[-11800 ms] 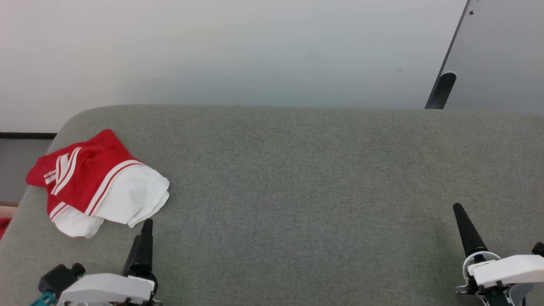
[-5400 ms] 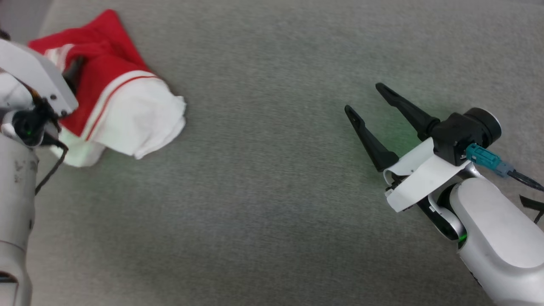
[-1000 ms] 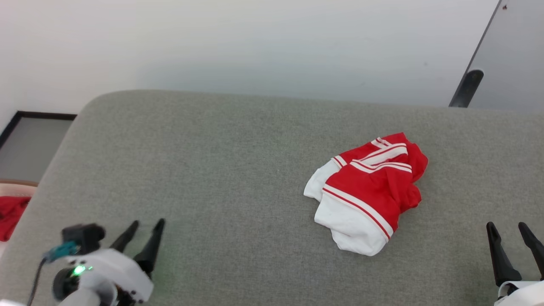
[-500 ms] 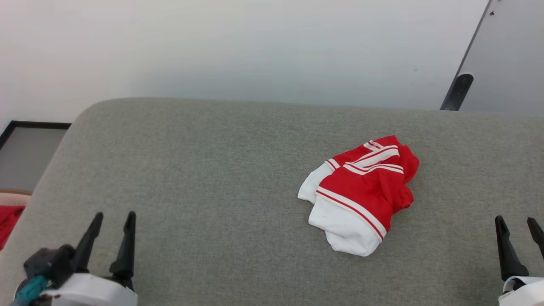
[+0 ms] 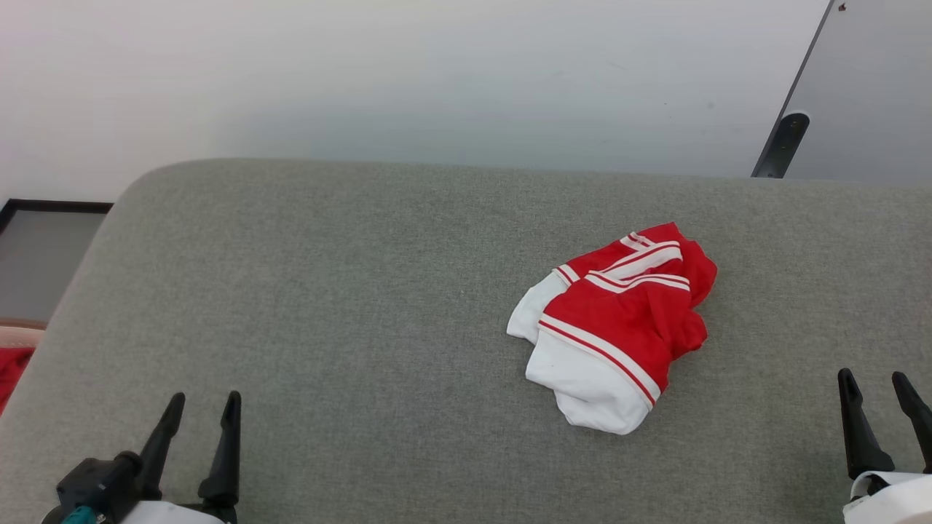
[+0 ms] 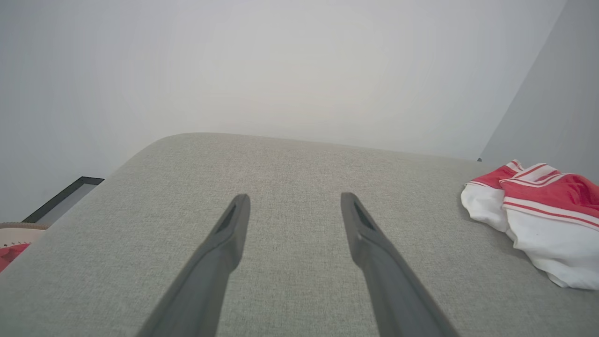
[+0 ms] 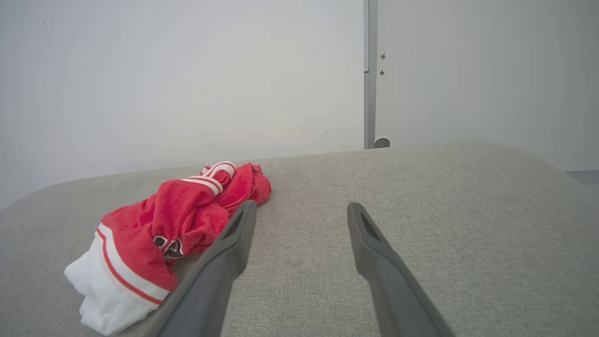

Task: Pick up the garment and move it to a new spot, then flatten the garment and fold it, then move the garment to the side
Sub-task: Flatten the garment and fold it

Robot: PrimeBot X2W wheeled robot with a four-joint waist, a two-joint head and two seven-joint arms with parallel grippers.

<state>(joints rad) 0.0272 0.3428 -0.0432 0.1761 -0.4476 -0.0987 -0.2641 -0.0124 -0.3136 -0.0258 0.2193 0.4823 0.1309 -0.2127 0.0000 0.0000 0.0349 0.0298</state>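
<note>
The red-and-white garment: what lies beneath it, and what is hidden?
The grey fabric surface lies beneath the crumpled garment. The patch directly under it and its inner layers are covered.

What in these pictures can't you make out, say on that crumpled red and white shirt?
- Print on the garment: right wrist view shows a black-and-white scrap; folds hide the rest.
- Front or back of the garment: bunched up, cannot tell.
- Red item at head view's left edge: cut off, unidentifiable.

- Left gripper [image 5: 204, 397] sits at the lower left of the head view, its two dark fingers [image 5: 226, 451] spread apart, pointing up the frame and holding nothing.
- Right gripper [image 5: 871, 375] sits at the lower right corner, likewise spread and empty, with its white wrist cover [image 5: 892, 495] cut off by the frame edge.
</note>
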